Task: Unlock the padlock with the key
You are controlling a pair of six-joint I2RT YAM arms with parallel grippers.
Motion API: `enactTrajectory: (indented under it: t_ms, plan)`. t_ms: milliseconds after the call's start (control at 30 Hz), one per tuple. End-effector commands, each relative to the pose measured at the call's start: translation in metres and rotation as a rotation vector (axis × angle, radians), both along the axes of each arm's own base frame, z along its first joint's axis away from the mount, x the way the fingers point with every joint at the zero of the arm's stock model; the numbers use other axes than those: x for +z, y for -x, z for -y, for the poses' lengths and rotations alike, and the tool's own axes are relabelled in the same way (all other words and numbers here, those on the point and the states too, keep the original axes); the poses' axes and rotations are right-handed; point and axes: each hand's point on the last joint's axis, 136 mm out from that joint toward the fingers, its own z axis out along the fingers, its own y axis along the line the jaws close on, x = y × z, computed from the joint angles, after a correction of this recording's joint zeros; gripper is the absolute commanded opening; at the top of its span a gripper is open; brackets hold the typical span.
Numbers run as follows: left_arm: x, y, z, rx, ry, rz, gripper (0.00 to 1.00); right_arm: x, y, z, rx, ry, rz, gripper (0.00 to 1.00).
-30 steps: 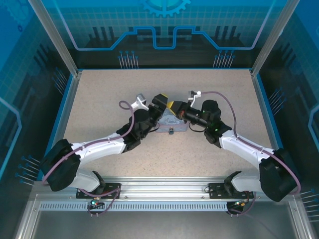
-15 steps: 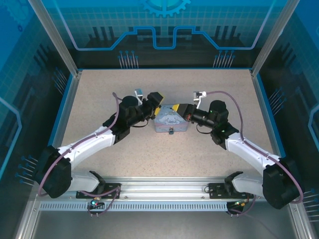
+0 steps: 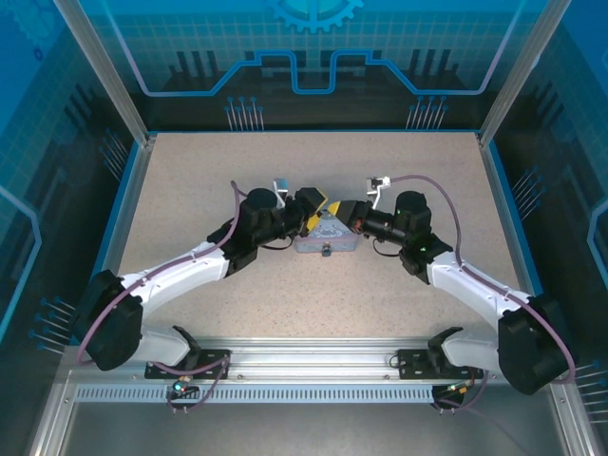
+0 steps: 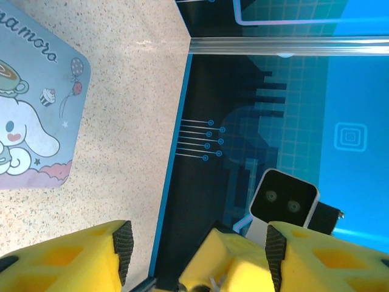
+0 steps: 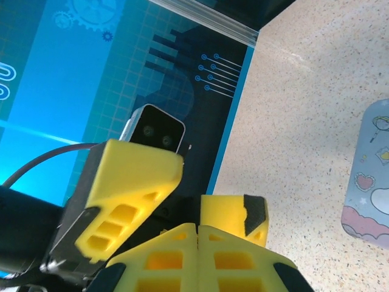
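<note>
Your speckled beige tabletop (image 4: 130, 91) looks matt and grainy, the pale blue rectangular cartoon tin (image 4: 30, 121) smooth and printed, the silver frame rail (image 4: 273, 45) brushed metal.

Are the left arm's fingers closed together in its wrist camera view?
No, the left arm's yellow fingers stand clearly apart, with the blue wall visible between them.

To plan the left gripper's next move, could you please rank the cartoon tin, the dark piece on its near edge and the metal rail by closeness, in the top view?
1. cartoon tin: central, just nearward of the left gripper.
2. dark piece: middle of the tin's near edge.
3. metal rail: far nearward, across the bottom of the view.
</note>
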Motion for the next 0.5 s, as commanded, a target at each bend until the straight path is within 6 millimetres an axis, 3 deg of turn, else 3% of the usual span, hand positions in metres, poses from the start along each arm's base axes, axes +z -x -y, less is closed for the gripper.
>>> enactTrajectory:
  t_ms: [0,467]
  plan:
    - [0.017,0.000,0.000,0.022,0.019,0.043,0.54,-0.005,-0.004,0.000,-0.013,0.020,-0.003,0.00]
    - [0.001,0.004,0.000,0.043,-0.001,0.017,0.25,-0.010,-0.007,0.002,-0.036,0.028,-0.026,0.00]
